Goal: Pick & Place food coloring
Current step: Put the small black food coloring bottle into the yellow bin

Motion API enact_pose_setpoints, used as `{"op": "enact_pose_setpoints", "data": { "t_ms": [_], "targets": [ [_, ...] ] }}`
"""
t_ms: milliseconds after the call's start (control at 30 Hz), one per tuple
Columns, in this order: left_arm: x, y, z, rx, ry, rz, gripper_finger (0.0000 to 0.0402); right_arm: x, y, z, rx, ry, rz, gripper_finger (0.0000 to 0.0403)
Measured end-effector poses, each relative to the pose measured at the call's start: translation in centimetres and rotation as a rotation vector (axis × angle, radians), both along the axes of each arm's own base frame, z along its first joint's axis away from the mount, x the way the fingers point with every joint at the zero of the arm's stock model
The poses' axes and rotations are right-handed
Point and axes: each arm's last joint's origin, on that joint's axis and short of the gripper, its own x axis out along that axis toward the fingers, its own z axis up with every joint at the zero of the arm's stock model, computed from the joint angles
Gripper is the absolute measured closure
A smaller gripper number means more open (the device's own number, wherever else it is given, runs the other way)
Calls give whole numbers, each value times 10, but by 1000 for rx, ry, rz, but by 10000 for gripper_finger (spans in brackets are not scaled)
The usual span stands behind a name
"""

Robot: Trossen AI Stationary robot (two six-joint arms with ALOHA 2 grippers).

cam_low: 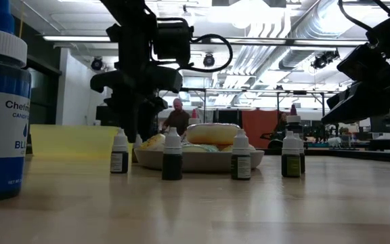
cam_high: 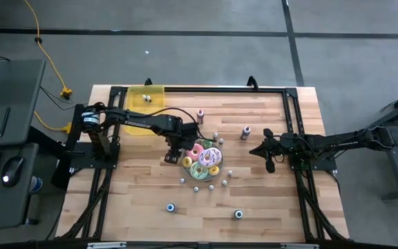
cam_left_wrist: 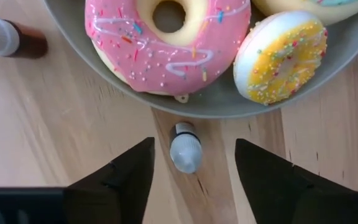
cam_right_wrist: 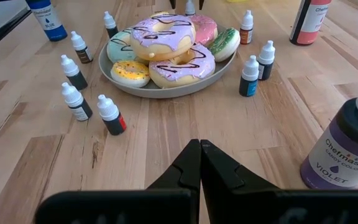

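The food coloring is several tiny pale bottles standing around a grey plate (cam_right_wrist: 166, 87) of frosted doughnuts. One white-capped small bottle (cam_left_wrist: 185, 148) stands on the wood right beside the plate's rim (cam_left_wrist: 210, 106). My left gripper (cam_left_wrist: 194, 158) is open above it, pointing down, with one finger on either side and a gap to each. In the high view this gripper (cam_high: 176, 153) is at the plate's left edge. My right gripper (cam_right_wrist: 199, 158) is shut and waits low over the table to the right of the plate (cam_high: 264, 151).
Larger bottles stand about: violet (cam_right_wrist: 347, 149) near my right gripper, pink (cam_high: 200, 115), and two blue-capped ones (cam_high: 171, 207) (cam_high: 238, 214) toward the near edge. A yellow bin (cam_high: 146, 104) sits at the far left. A brown small bottle (cam_left_wrist: 11, 40) stands close by my left gripper.
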Motion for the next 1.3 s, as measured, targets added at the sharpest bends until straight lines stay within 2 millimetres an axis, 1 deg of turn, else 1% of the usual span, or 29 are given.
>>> {"op": "enact_pose_setpoints", "data": {
  "t_ms": [200, 433, 567, 833, 1300],
  "targets": [
    [0, 1, 0, 23, 3, 5, 235, 0, 0, 0, 0, 0, 0, 402],
    [0, 1, 0, 23, 4, 5, 258, 0, 0, 0, 0, 0, 0, 402],
    [0, 1, 0, 23, 3, 5, 259, 0, 0, 0, 0, 0, -1, 402],
    [2, 1, -6, 23, 11, 5, 260, 0, 0, 0, 0, 0, -1, 402],
    [2, 1, -6, 36, 18, 7, 260, 0, 0, 0, 0, 0, 0, 402]
  ]
}}
